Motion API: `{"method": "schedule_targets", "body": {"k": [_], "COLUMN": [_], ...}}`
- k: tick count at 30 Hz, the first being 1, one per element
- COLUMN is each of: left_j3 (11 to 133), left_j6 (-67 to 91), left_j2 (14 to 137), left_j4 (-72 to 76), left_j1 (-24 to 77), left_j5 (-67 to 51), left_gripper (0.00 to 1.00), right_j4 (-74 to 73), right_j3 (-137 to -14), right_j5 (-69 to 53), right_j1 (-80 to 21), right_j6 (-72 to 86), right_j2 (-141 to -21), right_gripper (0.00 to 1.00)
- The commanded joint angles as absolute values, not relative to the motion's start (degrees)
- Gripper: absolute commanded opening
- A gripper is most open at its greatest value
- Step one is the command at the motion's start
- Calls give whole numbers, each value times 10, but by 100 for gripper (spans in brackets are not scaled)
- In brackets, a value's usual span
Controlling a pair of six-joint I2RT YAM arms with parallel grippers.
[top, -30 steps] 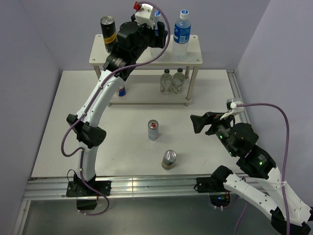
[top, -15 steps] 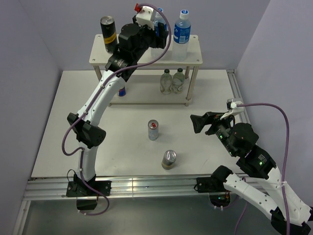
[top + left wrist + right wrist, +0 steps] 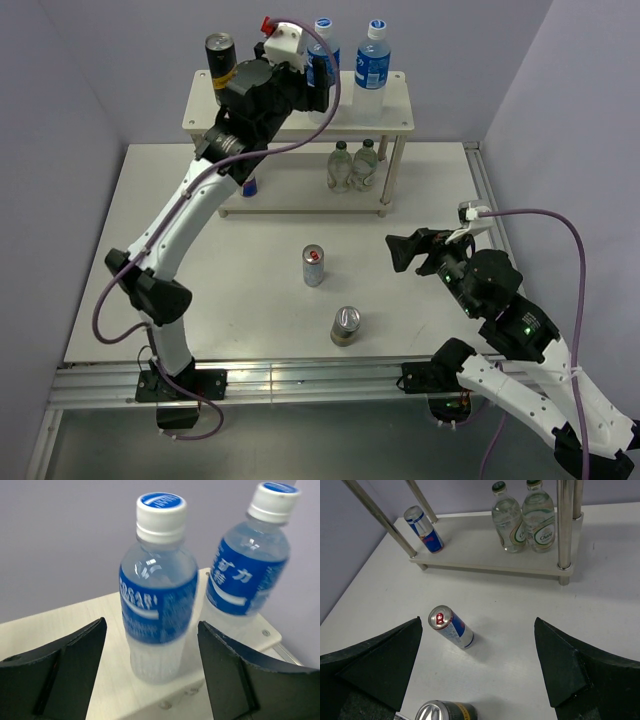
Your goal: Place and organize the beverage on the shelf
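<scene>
On the top board of the cream shelf (image 3: 290, 112) stand a black-and-gold can (image 3: 220, 62) and two water bottles (image 3: 323, 45) (image 3: 371, 68). My left gripper (image 3: 316, 90) is open at the nearer bottle (image 3: 157, 600), with a gap on each side; the other bottle (image 3: 247, 575) is to its right. A blue-and-silver can (image 3: 249, 185) stands on the lower board. Another blue-and-silver can (image 3: 314, 266) and a black-and-gold can (image 3: 346, 325) stand on the table. My right gripper (image 3: 405, 252) hangs open, empty, right of them, facing the slim can (image 3: 452, 627).
Two clear glass bottles with green caps (image 3: 352, 165) stand on the lower board (image 3: 470, 545) beside its right front leg (image 3: 565, 530). Purple walls close in the table behind and on both sides. A metal rail runs along the near edge (image 3: 270, 378).
My left arm has moved slightly back and to the left at the nearer water bottle, whose cap and label now show more clearly. The bottle stays standing on the top board. The right arm has barely moved.
</scene>
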State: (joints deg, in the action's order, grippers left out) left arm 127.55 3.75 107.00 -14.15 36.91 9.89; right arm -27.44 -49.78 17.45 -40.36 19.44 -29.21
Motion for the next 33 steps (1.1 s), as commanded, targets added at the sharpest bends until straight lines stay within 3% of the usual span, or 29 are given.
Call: {"method": "schedule_targets", "body": {"k": [1,4,5,6,12,18,24,33], "left_j3": [1220,1173,1158,1136,734,516,424,318], "left_j6": [6,6,24,37,120,214,303,324], "left_j2": [981,929,900,882,682,570,554,619], "left_j4": [-109,-123,-135,-150,-82,-55,-77,75], "left_j1": [404,427,431,443,561,761,899,927], "left_j5": [149,185,206,214,267,314,381,391], "left_gripper": [80,82,91,92,98,99,99,99], "right_j4": [-248,-250,-250,-250,-251,-255,-257,-259], "right_j3": [-497,-498,-497,-497,-500,-500,-502,-504], "right_j5": [171,171,171,171,176,182,198,203], "right_j1": [-408,-408,-409,-409,-409,-410,-410,-409], "right_j6": [197,196,196,197,196,197,198,198], "right_j2": [-301,-305,-306,-306,-307,-312,-309,-314], "right_gripper": [100,100,100,100,100,100,100,100]}}
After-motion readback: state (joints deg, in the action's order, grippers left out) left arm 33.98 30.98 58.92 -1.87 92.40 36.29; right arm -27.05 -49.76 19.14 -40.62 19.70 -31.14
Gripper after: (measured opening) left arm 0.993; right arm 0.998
